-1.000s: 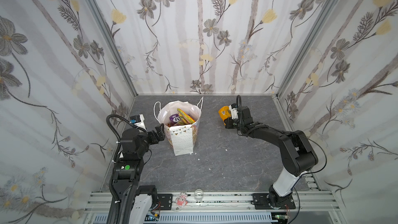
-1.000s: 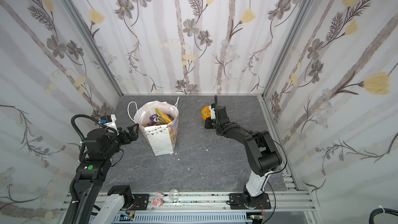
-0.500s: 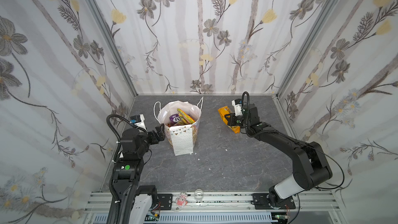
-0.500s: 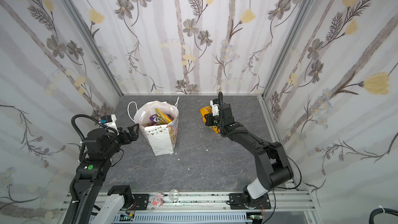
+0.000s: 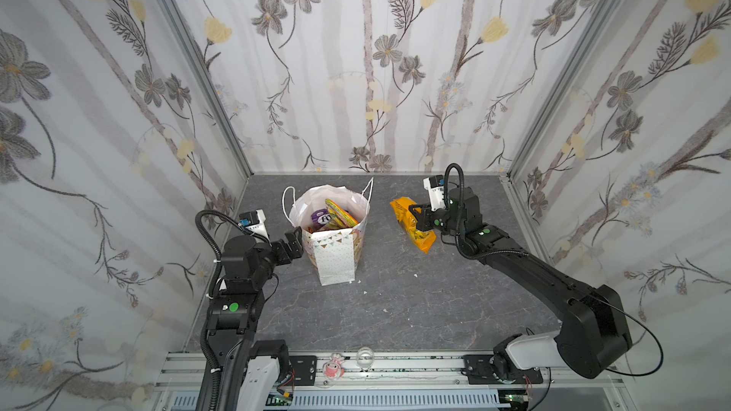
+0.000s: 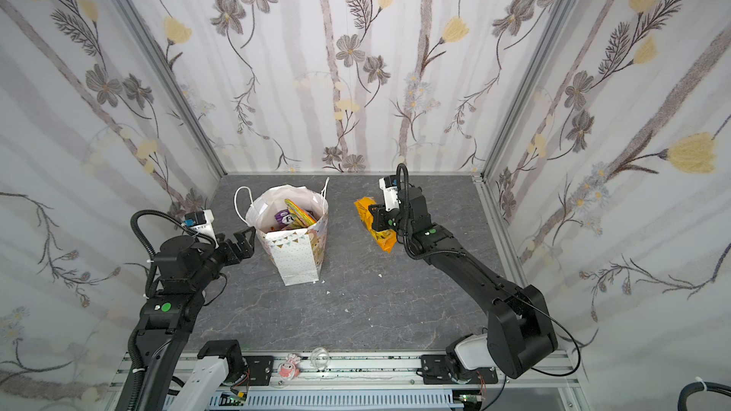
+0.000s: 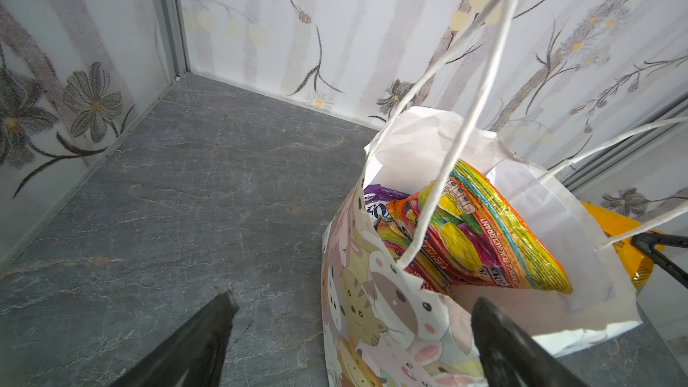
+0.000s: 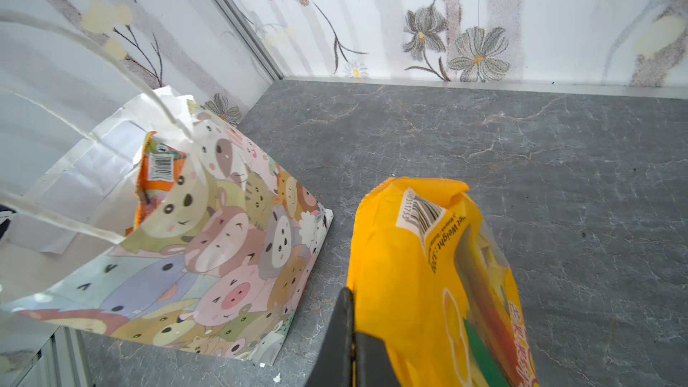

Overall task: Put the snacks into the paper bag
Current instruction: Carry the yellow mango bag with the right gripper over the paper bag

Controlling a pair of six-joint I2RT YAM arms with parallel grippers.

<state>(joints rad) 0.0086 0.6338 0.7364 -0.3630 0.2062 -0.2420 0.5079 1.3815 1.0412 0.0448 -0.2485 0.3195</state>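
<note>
Nearest, along the bottom edge in both top views, a metal rail (image 5: 415,365) is carrying both arm bases. Beyond it the grey table (image 5: 395,310) is lying mostly bare.

Left of centre, the left gripper (image 5: 295,239) is hovering just beside the bag (image 5: 336,266), about level with its rim, with its jaws spread wide. In the left wrist view its two fingers (image 7: 201,336) are standing well apart and the bag's near corner is showing between them. Whether either finger is touching the paper I cannot tell.

The bag is standing upright on the table, left of the middle of the frame, with its mouth gaping open. Inside it a purple packet (image 5: 318,217) and orange packets (image 5: 341,210) are leaning together, their tops showing at the rim.

Right of the bag, across a strip of bare table, the right gripper (image 5: 415,218) is pinching a yellow packet (image 5: 424,239) about its middle, jaws pressed together on the wrapper. This packet is hanging tilted, one end pointing to the upper left of the frame and the other to the lower right. Whether the lower end is touching the table I cannot tell. In the right wrist view one finger (image 8: 344,329) is lying against the packet's side.

Farthest off, the flowered wall (image 5: 368,73) is closing the scene.
</note>
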